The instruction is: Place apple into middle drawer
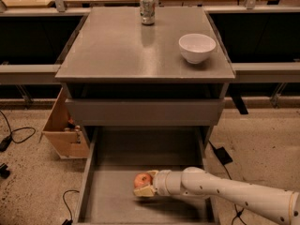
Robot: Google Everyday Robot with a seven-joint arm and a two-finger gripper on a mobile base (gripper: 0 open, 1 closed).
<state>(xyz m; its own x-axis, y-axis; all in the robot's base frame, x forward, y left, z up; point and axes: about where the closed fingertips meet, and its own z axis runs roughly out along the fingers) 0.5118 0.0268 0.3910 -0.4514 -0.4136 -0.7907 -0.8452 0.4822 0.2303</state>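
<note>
The middle drawer [112, 191] is pulled out wide below the cabinet, a long gray tray with low side walls. The apple [142, 180], small and red-orange, is low inside the drawer, near its middle. My gripper [145, 185] reaches in from the right on a white arm, and its fingers lie around the apple, above and below it. I cannot tell whether the apple rests on the drawer floor.
A white bowl [197, 48] and a soda can [147, 9] stand on the cabinet top [122, 46]. A closed gray drawer front [143, 111] sits above the open drawer. A wooden box [61, 130] stands on the floor to the left, with cables nearby.
</note>
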